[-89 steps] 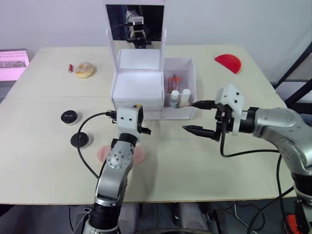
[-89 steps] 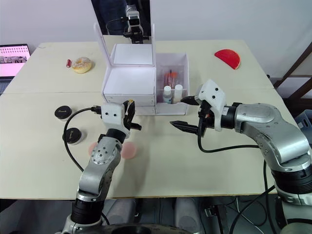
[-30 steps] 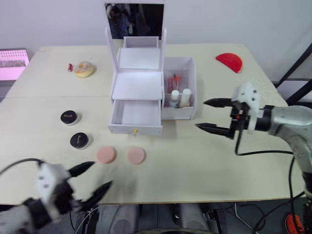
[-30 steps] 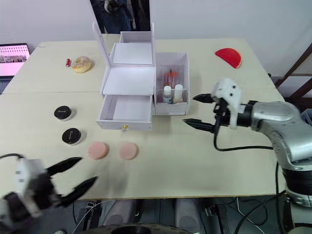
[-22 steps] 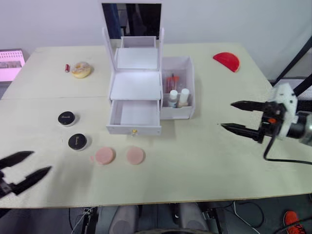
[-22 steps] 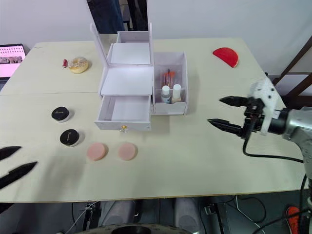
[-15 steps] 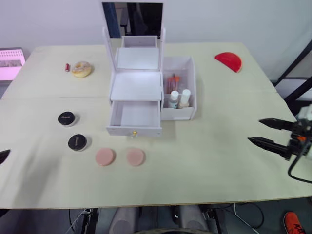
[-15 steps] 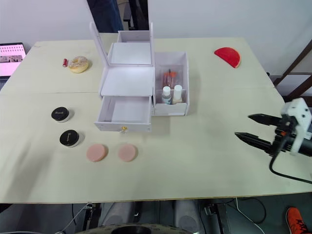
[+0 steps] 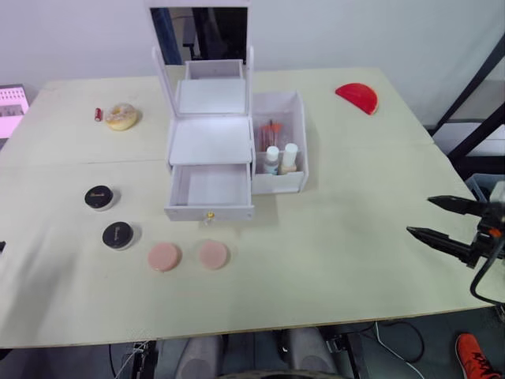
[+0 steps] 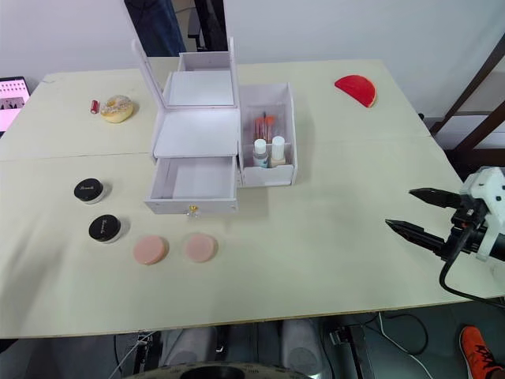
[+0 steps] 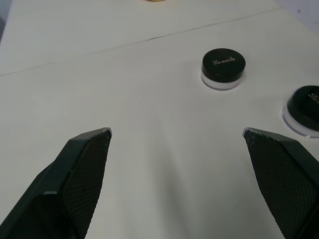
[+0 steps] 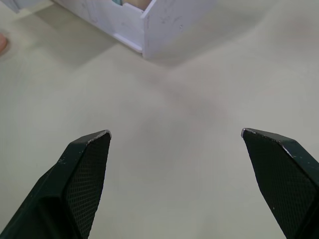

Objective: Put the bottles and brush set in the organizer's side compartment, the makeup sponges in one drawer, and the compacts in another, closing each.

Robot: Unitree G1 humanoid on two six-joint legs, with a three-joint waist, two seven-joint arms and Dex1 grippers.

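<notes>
Two pink sponges (image 9: 164, 256) (image 9: 213, 254), two black compacts (image 9: 99, 197) (image 9: 117, 234), two bottles (image 9: 271, 160) (image 9: 289, 157), one organizer (image 9: 211, 150).

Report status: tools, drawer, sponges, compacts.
Both tools open and empty: right tool at the table's right edge, left tool near the compacts. Drawer open, empty. Sponges on the table before it, path unobstructed.
</notes>
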